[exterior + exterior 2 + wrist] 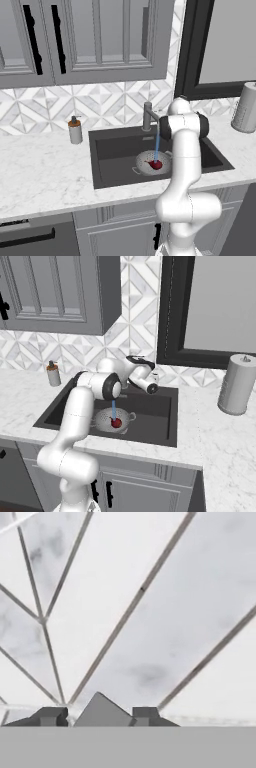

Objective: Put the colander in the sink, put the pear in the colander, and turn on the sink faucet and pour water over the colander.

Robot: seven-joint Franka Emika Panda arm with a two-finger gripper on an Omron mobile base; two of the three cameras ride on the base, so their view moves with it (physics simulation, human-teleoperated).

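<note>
Down in the dark grey rectangular sink [110,150], your round silvery holed colander [146,162] holds the small dark red pear [156,164].
Water runs from the grey brushed-metal faucet [148,116] onto it; your gripper [151,381] sits by the faucet, finger state indeterminate.

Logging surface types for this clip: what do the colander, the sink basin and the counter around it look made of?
Colander: likely metal, pale silvery-grey with a dotted, perforated wall. Sink: matte dark grey, no shine; composite or coated metal, can't tell which. Counter: white stone with soft grey veining, marble-like, smooth.
</note>
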